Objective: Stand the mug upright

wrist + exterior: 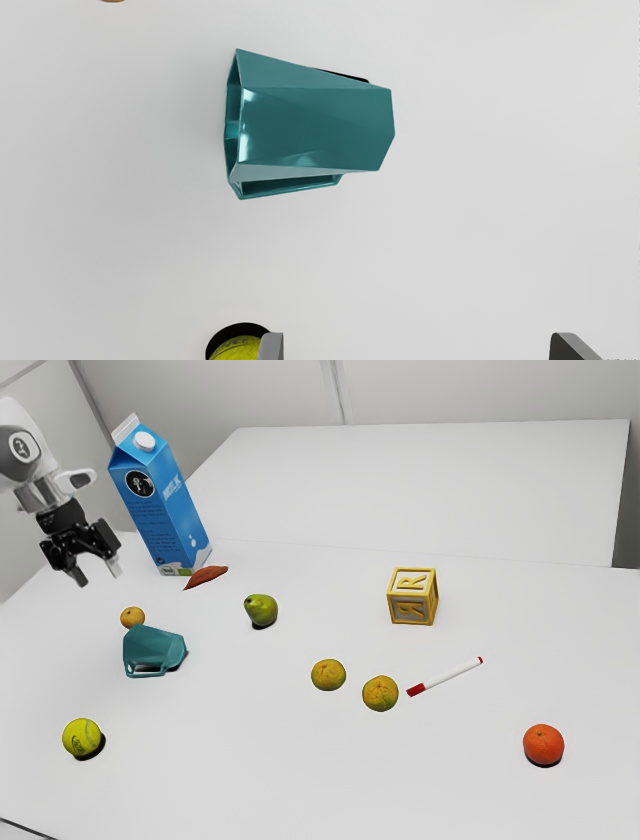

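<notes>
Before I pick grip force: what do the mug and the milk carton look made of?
Mug: probably glazed ceramic, perhaps hard plastic; glossy, with sharp white highlights along its facets.
Milk carton: likely coated paperboard, given its folded gable top and printed sides.

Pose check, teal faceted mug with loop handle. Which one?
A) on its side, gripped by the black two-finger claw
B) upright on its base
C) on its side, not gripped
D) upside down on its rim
C: the mug lies on its flank, its open mouth facing sideways, and the claw has its fingers apart, clear of it.
</notes>
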Robot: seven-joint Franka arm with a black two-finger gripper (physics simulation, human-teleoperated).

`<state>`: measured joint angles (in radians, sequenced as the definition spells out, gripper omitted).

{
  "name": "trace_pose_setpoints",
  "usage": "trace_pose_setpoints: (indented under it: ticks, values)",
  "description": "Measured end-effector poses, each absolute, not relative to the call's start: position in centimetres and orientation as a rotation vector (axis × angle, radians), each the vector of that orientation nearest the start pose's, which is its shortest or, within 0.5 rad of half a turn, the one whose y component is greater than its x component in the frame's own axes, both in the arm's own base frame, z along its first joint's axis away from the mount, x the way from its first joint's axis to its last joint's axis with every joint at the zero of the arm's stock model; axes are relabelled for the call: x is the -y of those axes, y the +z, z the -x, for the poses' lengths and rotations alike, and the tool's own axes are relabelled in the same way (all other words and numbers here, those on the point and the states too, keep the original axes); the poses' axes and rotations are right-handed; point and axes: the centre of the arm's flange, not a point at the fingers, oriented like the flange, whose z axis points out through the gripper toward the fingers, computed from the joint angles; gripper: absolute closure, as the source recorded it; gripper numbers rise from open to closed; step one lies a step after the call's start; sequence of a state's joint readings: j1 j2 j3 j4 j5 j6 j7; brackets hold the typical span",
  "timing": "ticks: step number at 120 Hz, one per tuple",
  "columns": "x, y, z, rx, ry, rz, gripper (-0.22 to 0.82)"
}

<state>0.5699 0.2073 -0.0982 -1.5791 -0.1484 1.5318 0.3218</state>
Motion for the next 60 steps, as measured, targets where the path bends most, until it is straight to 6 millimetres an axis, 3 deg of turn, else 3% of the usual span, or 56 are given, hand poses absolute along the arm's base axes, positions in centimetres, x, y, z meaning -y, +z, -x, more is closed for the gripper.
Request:
trace_pose_setpoints:
  ticks: [29,60]
  values:
    - [-29.1,44.8,-53.9,0.229,0.297,3.490,0.03]
    - [-31.1,41.0,-54.3,0.157,0.236,3.573,0.03]
